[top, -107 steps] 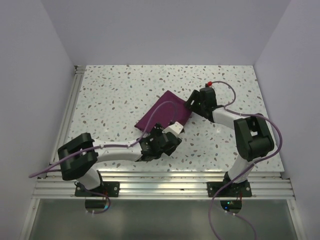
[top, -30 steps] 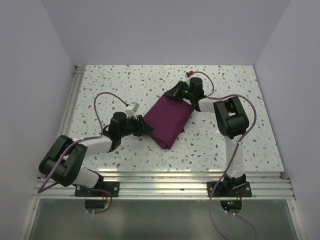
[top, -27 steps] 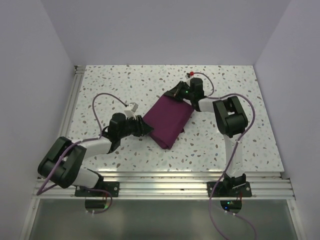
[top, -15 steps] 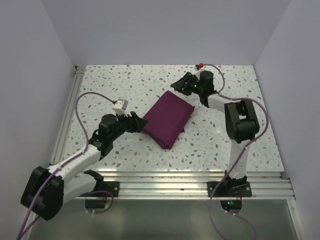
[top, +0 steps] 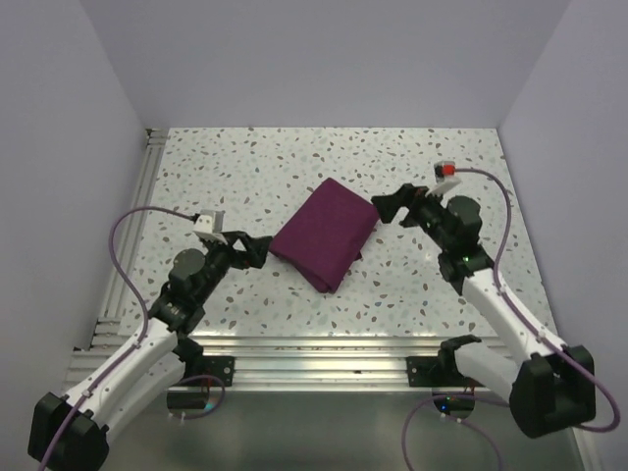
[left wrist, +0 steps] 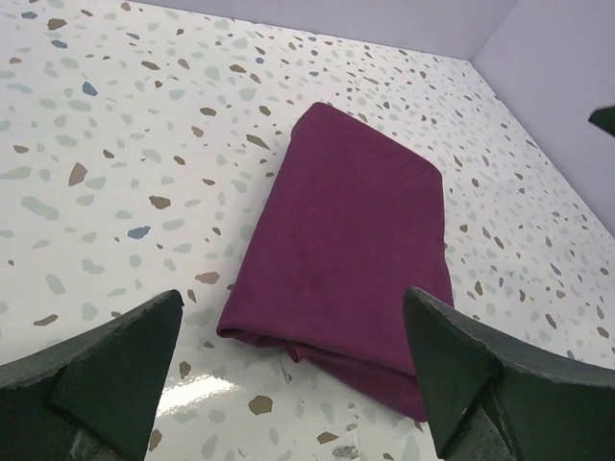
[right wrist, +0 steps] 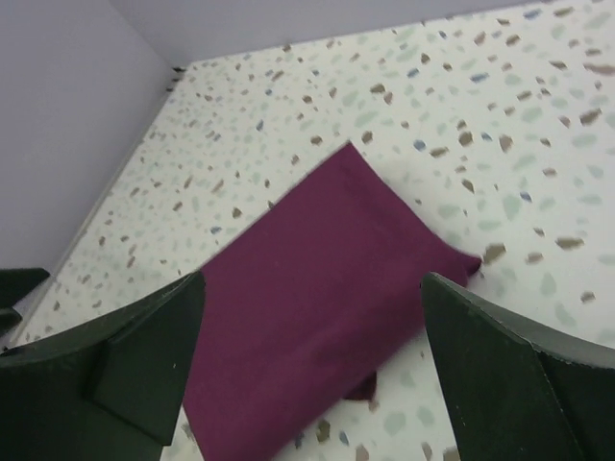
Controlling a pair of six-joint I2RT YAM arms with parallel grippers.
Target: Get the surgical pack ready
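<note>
The surgical pack (top: 325, 234) is a deep purple-maroon cloth folded into a rectangular bundle, lying flat on the speckled table (top: 245, 177) near its middle. It also shows in the left wrist view (left wrist: 348, 252) and the right wrist view (right wrist: 314, 305). My left gripper (top: 251, 246) hovers just left of the bundle, open and empty, clear of the cloth. My right gripper (top: 397, 207) is off the bundle's right corner, open and empty as well. In both wrist views the fingers (left wrist: 106, 357) (right wrist: 524, 360) stand wide apart with the pack ahead of them.
Grey walls (top: 59, 147) close in the table on the left, back and right. An aluminium rail (top: 314, 358) runs along the near edge, where both arm bases are bolted. Purple cables (top: 128, 221) loop from each arm.
Both grippers have moved clear of the pack's corners and are open wide. Both arms have lifted higher over the table, left arm to the left, right arm slightly to the right. The bundle lies still.
</note>
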